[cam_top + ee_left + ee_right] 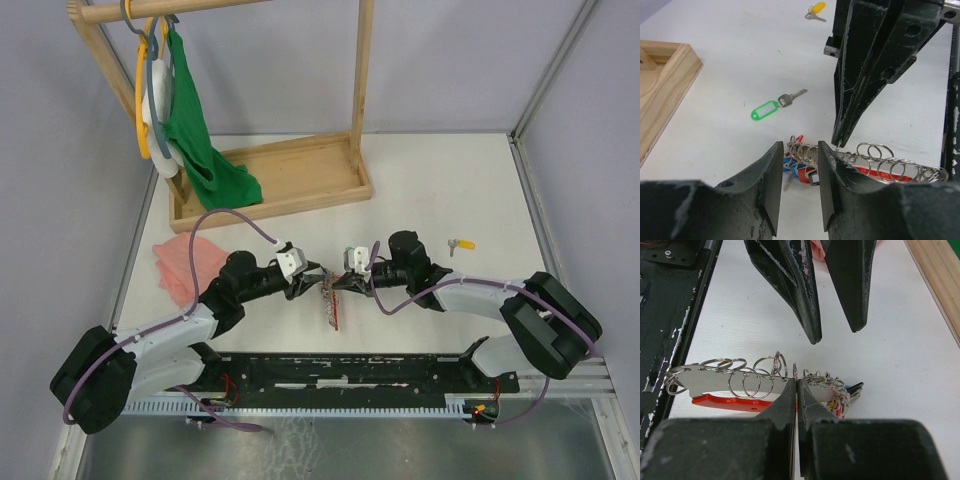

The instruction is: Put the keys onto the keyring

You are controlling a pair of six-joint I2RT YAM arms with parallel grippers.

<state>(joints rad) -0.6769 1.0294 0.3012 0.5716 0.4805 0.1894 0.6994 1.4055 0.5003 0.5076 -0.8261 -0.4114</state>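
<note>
Green key [771,106] and yellow key [461,244] — flat silver blades, glossy oblong plastic tags — lie on the tabletop [740,60]. Left gripper [799,150] spread; right gripper [796,382] pinches a wire ring [795,371].

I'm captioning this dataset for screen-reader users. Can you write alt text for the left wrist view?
The left gripper hangs open just short of the keyring bunch, one ring of which the shut right gripper pinches. Farther off on the white table lie the green-tagged key and the yellow-tagged key, both loose.
</note>
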